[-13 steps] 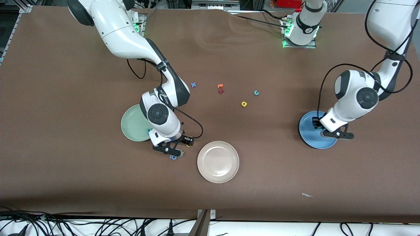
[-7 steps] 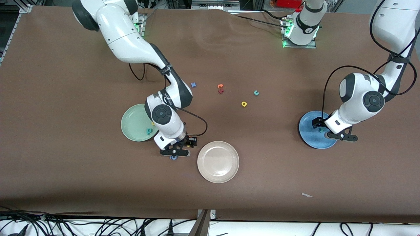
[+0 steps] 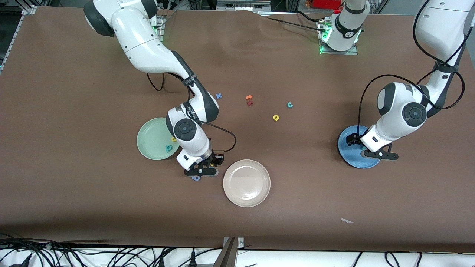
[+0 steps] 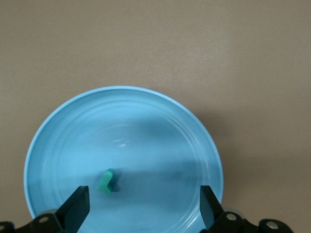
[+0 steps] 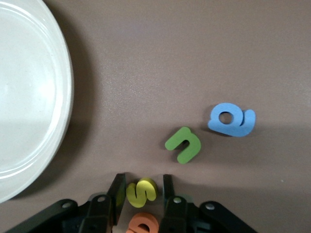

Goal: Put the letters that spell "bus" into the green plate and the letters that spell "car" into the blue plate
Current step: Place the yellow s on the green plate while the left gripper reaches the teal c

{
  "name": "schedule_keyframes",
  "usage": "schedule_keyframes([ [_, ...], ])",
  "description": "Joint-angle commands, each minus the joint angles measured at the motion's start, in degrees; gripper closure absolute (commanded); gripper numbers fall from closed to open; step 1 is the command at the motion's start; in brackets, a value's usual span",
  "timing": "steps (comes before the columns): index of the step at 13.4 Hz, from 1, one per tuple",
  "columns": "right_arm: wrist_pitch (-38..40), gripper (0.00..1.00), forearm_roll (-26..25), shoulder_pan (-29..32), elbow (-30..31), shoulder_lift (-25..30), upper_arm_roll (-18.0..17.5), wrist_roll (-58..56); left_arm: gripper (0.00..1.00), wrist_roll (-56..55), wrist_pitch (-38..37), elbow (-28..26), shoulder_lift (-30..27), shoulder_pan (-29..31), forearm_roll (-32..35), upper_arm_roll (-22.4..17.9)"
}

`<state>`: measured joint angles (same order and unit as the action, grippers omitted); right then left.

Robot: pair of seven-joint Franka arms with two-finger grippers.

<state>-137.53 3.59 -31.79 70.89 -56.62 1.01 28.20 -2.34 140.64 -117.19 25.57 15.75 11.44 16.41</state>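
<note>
Release over blue plate done: left pincer now spread wide, empty, hovering above plate; a second ago nearly shut. Teal r lies loose inside plate between the fingers. Teal c and yellow a wait mid-tabletop, so "car" stands one of three by my count.

Right pincer down at tabletop between green plate and white plate, narrowed within the last second around yellow s; fingers flank it closely, contact not certain. Orange letter just beside, green u and blue a near. Teal b and yellow u already in green plate; s completes "bus".
</note>
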Motion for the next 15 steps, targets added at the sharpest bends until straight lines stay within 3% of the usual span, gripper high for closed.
schedule_keyframes([
  [1,-0.37,0.74,-0.34,-0.12,-1.54,-1.74,-0.31,-0.78,0.0,-3.81,-1.25,0.91,-0.26,-1.59,2.53,0.29],
  [3,-0.28,0.89,-0.34,-0.12,-1.54,-1.65,-0.31,-0.96,0.0,-4.6,-1.25,0.91,-0.34,-1.68,2.53,0.64],
  [6,1.12,0.91,-0.16,0.32,-1.72,0.18,-0.05,-0.96,0.0,-10.11,-1.25,0.91,-0.34,-1.86,2.53,3.45],
  [11,14.36,0.9,-0.6,4.79,-0.93,7.56,0.39,-4.71,0.0,-27.59,-1.51,-1.8,-0.34,-5.11,2.88,11.0],
  [15,18.27,0.88,-0.34,8.31,13.44,16.78,1.62,-11.76,0.0,-34.56,-0.38,-8.9,-3.93,-5.11,2.97,17.33],
])
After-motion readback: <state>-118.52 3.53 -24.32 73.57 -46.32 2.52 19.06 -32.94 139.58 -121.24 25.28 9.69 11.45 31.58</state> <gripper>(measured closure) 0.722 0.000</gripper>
